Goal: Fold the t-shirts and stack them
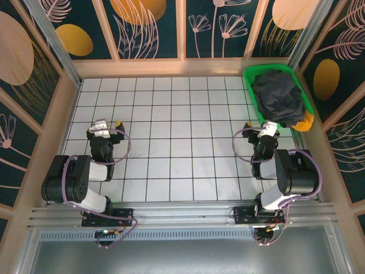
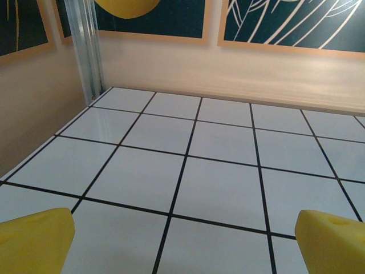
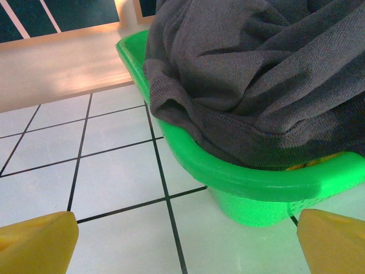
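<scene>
T-shirts (image 1: 278,98) in basket (image 1: 268,68), right gripper (image 3: 185,242) wide, empty

Green basket (image 1: 251,98) at far right corner of white tiled table (image 1: 171,137)

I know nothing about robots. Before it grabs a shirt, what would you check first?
1. Is the right gripper open? Ok, fingers wide apart.
2. Is the left gripper open? Ok, fingers wide apart.
3. Is the dark shirt within reach? Probably ok, heaped in the basket just ahead of the right gripper.
4. Is the orange shirt free to pull? Not ok, mostly buried under the dark shirt.
5. Is any cloth snagged on the basket? Cannot tell.
</scene>
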You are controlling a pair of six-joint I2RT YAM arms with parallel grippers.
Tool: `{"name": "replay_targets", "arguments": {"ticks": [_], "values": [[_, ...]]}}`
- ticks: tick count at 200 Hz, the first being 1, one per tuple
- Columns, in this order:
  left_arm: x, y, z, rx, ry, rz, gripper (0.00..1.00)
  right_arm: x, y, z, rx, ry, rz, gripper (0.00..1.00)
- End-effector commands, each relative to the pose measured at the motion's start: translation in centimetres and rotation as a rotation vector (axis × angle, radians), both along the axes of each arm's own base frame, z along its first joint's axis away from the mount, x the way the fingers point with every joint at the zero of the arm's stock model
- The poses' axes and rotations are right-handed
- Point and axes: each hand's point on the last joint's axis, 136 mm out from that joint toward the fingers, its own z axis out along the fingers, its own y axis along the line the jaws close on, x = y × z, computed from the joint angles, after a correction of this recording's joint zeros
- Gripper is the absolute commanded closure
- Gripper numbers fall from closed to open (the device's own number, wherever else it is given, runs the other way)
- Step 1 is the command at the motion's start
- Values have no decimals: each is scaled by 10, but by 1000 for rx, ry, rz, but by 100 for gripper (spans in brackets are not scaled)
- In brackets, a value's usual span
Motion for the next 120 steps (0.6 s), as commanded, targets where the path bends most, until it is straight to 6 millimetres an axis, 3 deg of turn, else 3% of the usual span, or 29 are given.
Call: {"name": "replay_targets", "arguments": {"ticks": [1,68,88,106,120], "values": [[4,-2,8,15,-25,-13,1,3,-1,14,-4,-52,-6,1],[4,-2,8,14,-22,-12,1,3,-1,14,-4,-52,-6,1],[2,4,18,12,-40,20,1,4,7,20,-23,-50,20,1],[6,16,45,1,-20,118,1,12,15,57,-114,-46,-70,1],[5,20,92,-16,-109,154,1,20,24,120,-74,-148,-96,1]]}}
